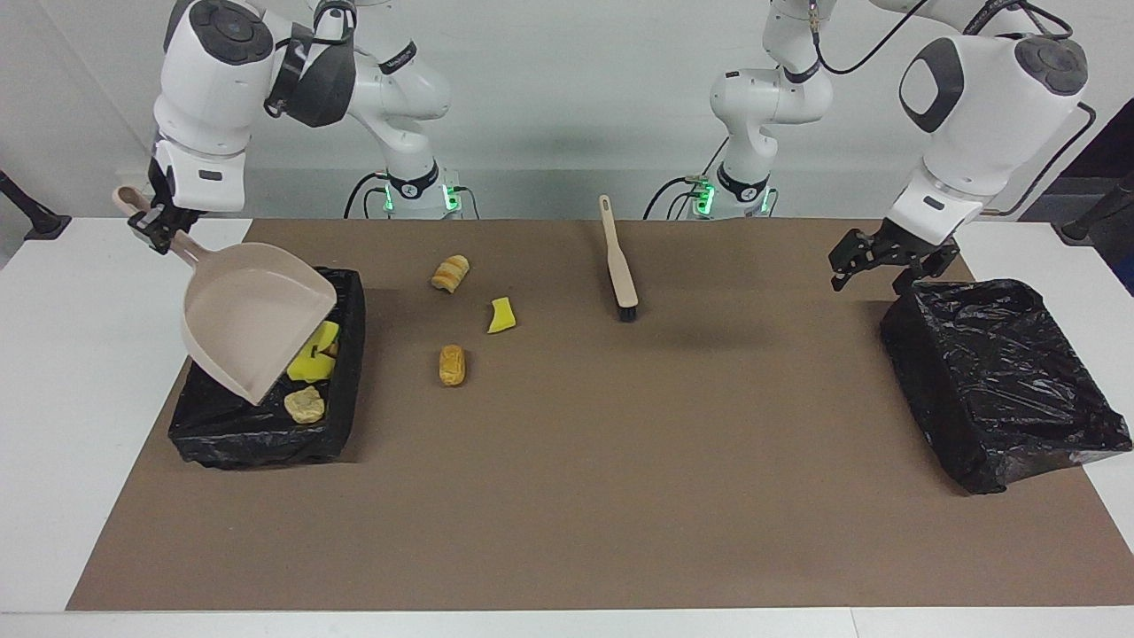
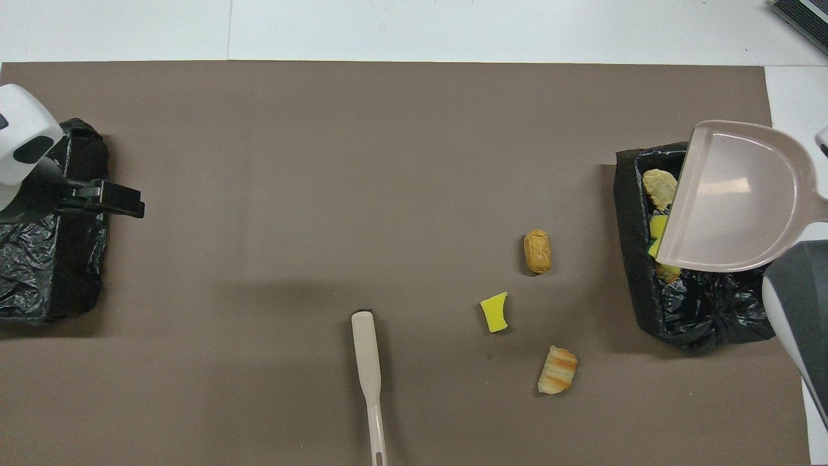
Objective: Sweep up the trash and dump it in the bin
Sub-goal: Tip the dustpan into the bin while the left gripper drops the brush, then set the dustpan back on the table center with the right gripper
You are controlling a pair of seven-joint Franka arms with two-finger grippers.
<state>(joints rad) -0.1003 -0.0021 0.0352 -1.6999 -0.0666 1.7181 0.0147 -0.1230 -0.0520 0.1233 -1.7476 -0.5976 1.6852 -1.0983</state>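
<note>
Trash (image 1: 452, 364): three scraps on mat (image 1: 620, 496)

Trash scraps, part binned, part loose on the brown mat

Yellow sponge chunks (image 1: 312, 354) and a tan crust (image 1: 305, 405) lie in the black-lined bin (image 1: 266, 434); a striped bread roll (image 1: 450, 273), a yellow sponge wedge (image 1: 501, 315) and an orange roll (image 1: 452, 364) lie apart beside it

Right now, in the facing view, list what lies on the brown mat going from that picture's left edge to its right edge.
Black-lined bin holding scraps → striped tan bread roll and orange-brown bread roll, level with each other → yellow sponge chunk → beige long-handled brush → second black-lined bin.
</note>
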